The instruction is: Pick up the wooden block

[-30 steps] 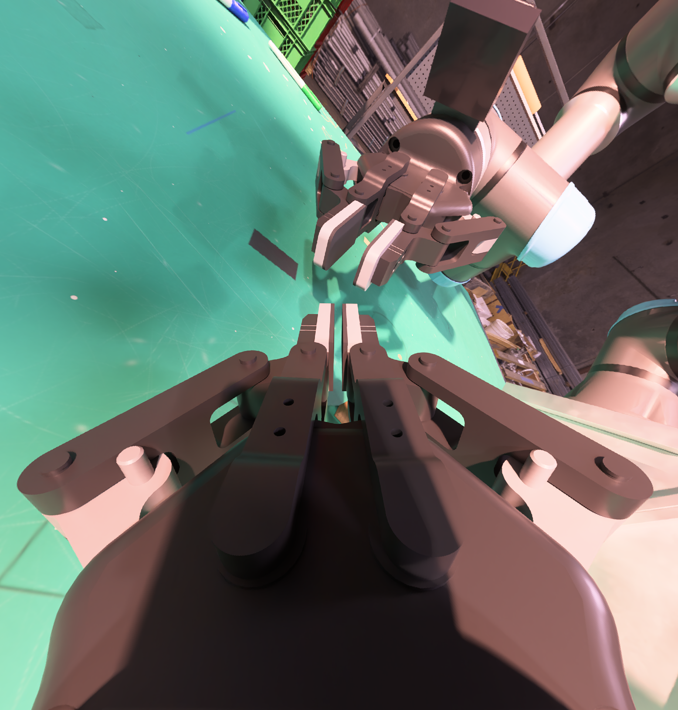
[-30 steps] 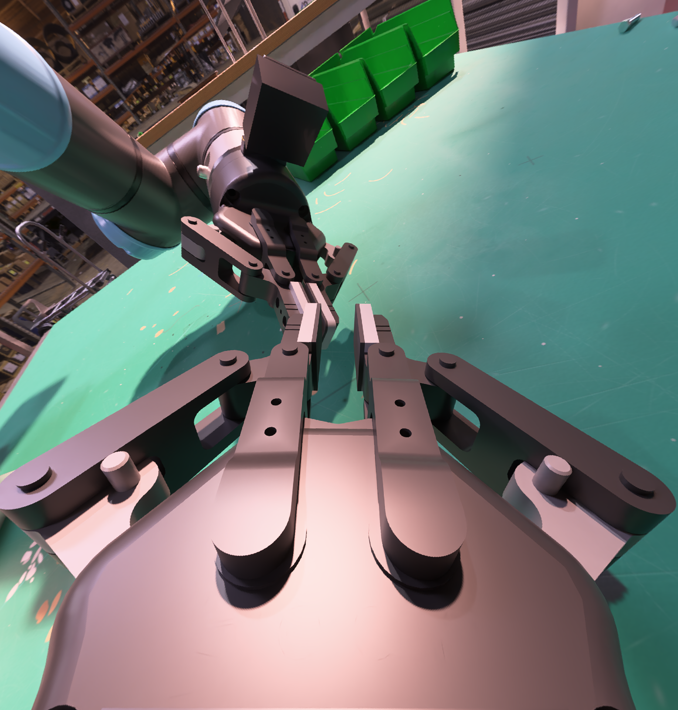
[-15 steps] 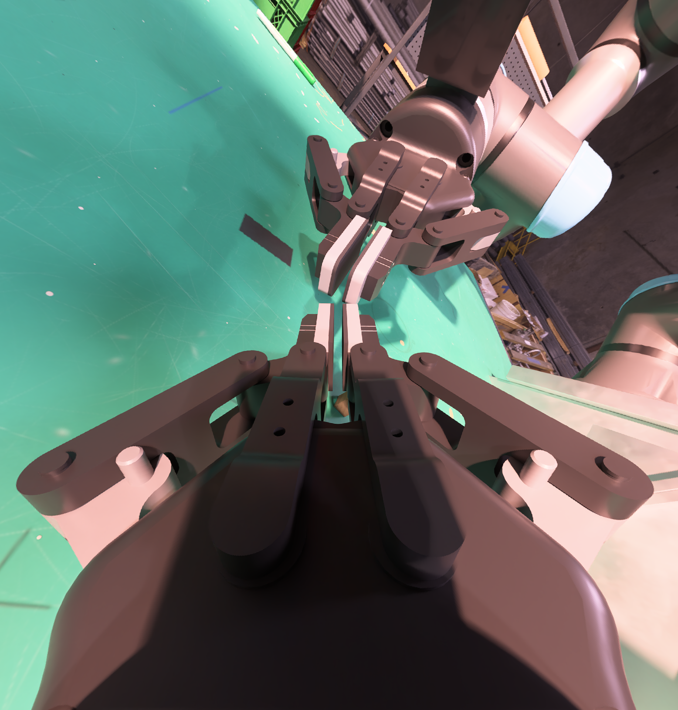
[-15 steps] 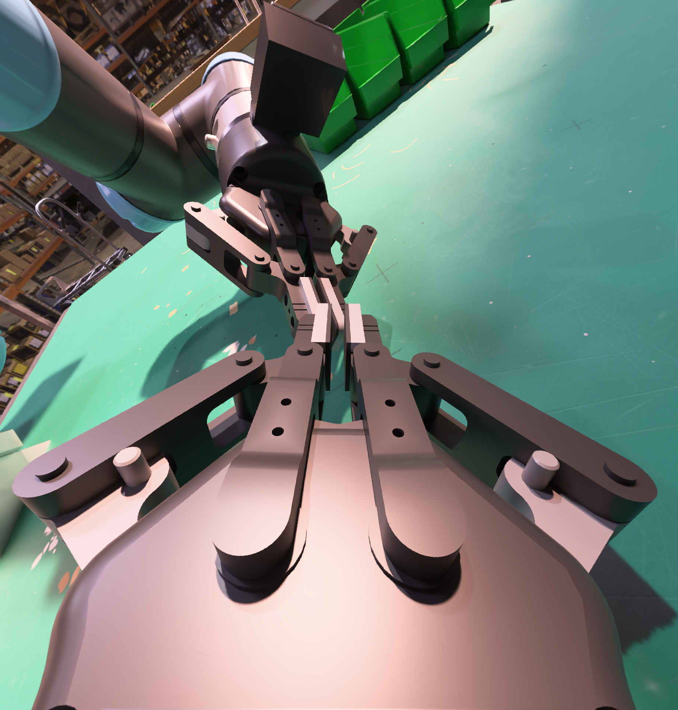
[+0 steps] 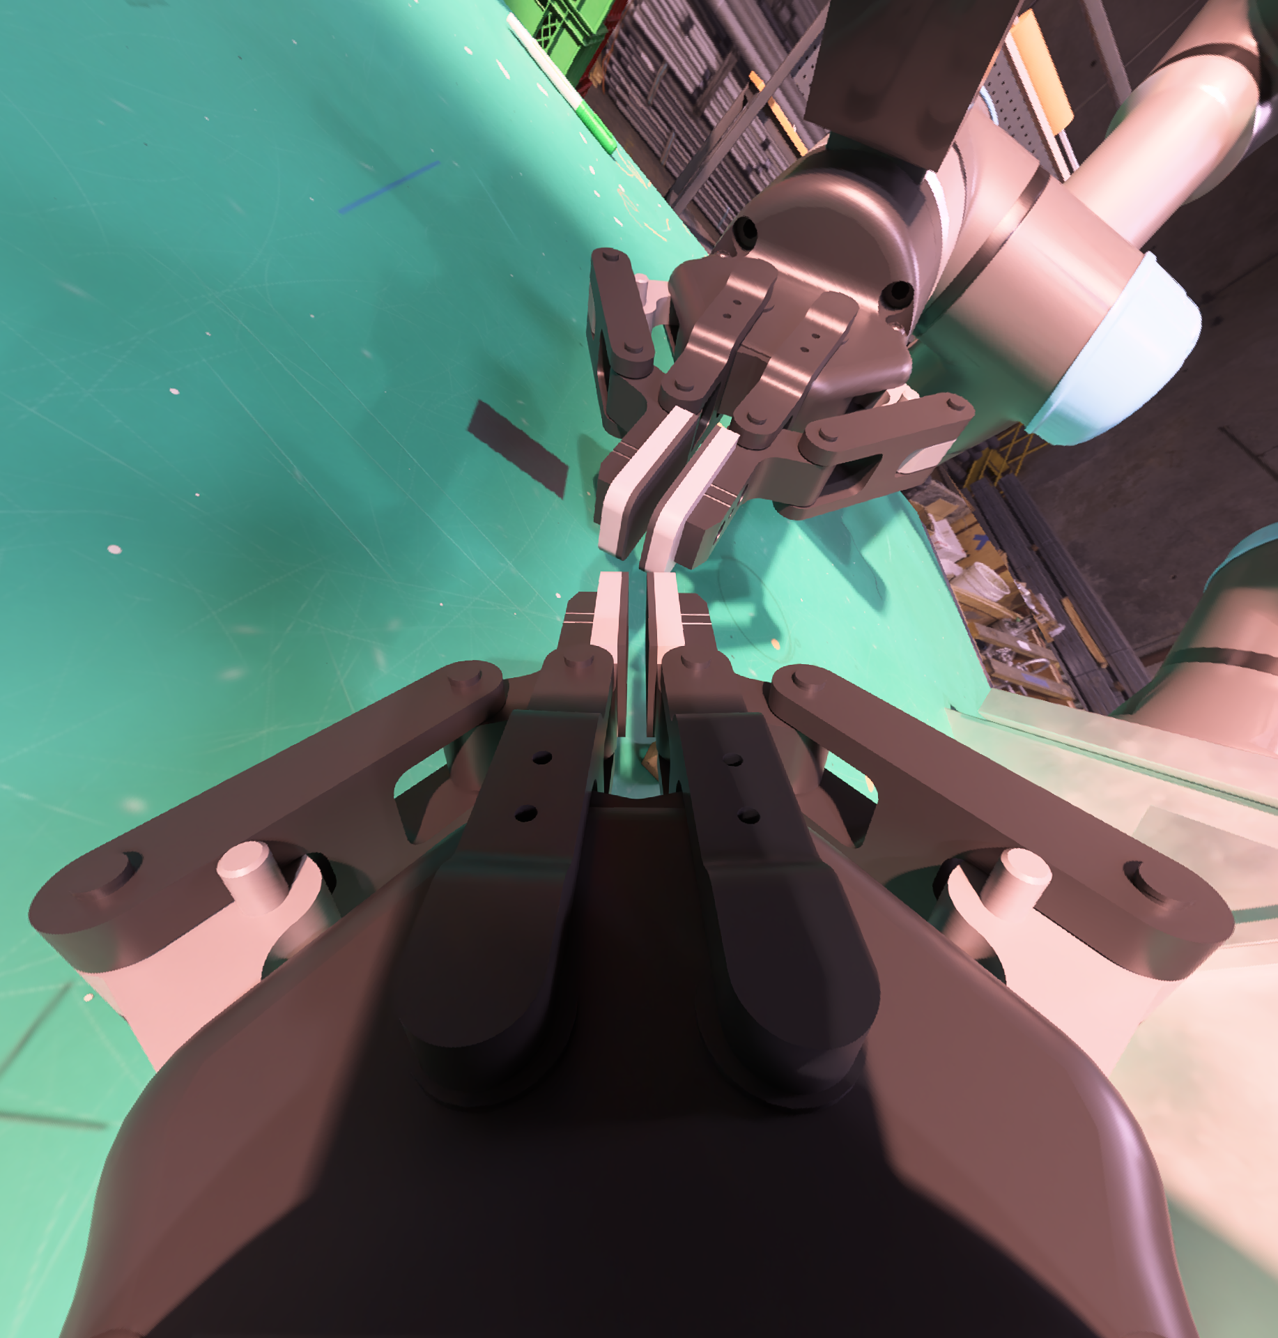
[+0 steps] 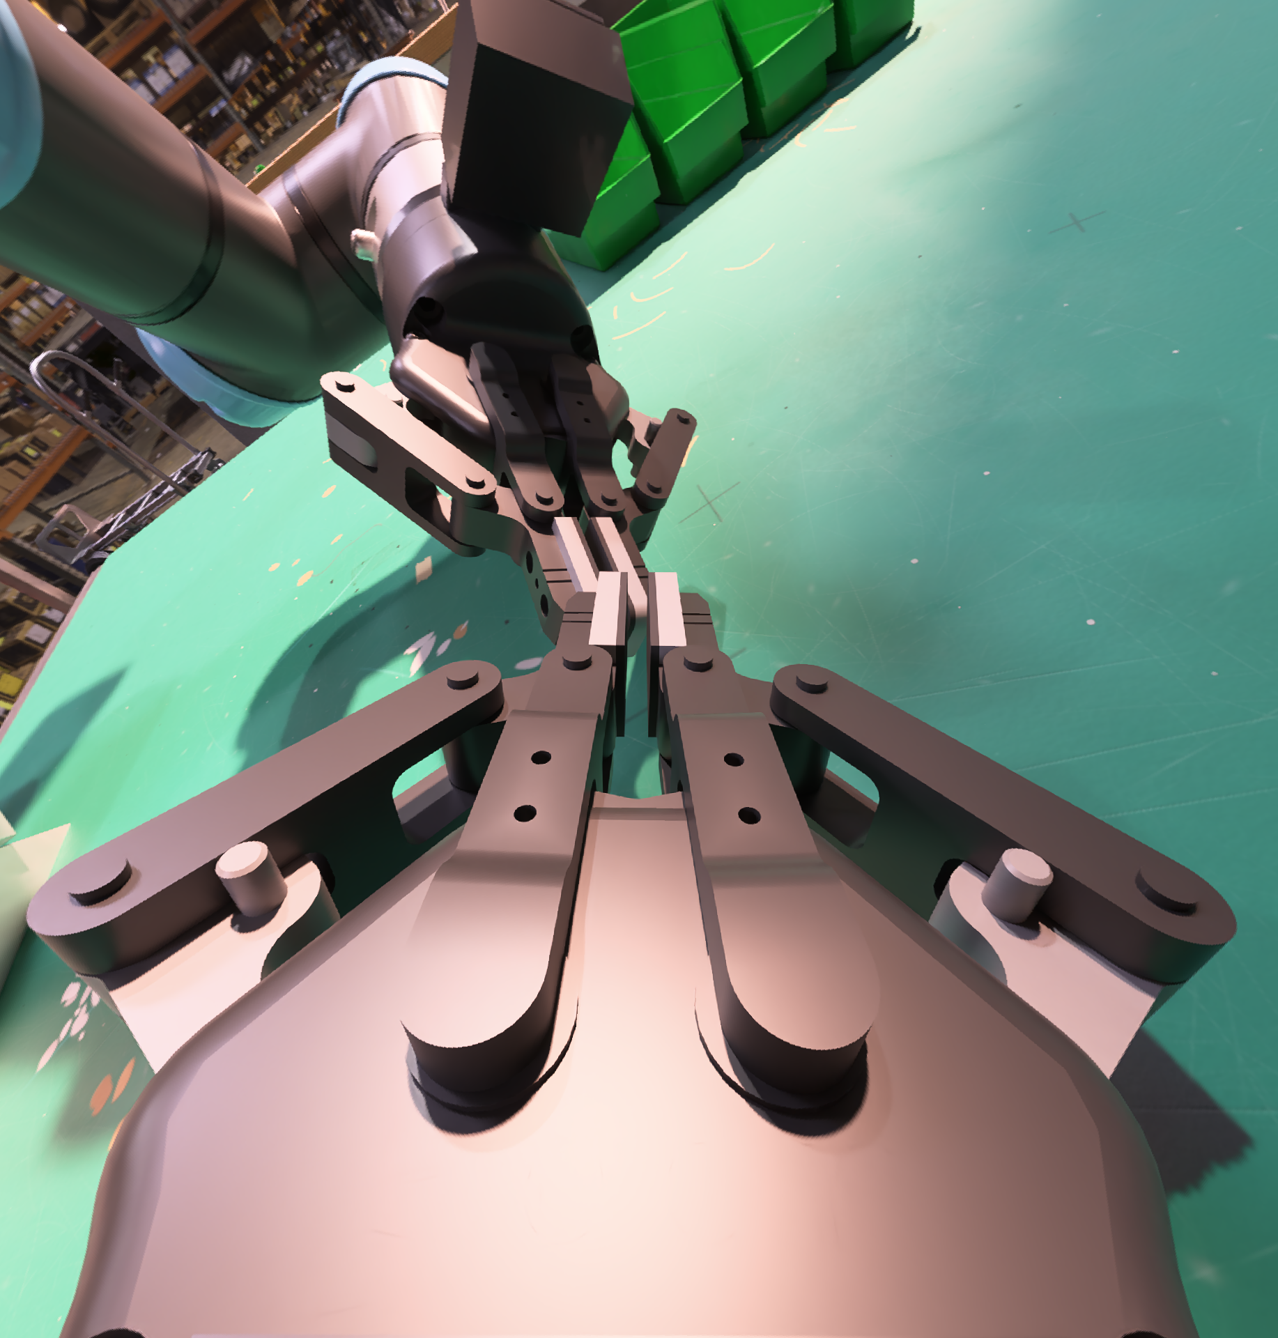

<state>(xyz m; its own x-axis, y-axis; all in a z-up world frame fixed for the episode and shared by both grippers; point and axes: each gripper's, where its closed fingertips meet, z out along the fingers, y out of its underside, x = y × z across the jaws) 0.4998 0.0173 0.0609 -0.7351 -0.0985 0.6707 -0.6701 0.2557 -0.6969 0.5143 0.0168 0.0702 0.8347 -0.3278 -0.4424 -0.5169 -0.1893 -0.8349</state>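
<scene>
My left gripper [image 5: 637,579] is shut, with only a thin slit between its pads, and holds nothing I can see. My right gripper [image 6: 637,588] is shut the same way. The two point at each other tip to tip, almost touching, low over the green table [image 5: 223,434]. The right gripper [image 5: 636,554] shows just beyond the left fingertips, and the left gripper [image 6: 607,565] just beyond the right ones. A small tan piece [image 5: 650,760] shows low between the left fingers' bases. It may be the wooden block or a mark on the table; I cannot tell which.
Green bins [image 6: 694,130] stand along the far table edge behind the left arm [image 6: 151,217]. A dark flat patch [image 5: 517,449] lies on the table left of the right gripper. A pale raised slab [image 5: 1164,832] borders the table by the right arm's base.
The right gripper has shut from open and moved in until its tips nearly meet the left gripper's. The left gripper stayed shut and shifted only slightly.
</scene>
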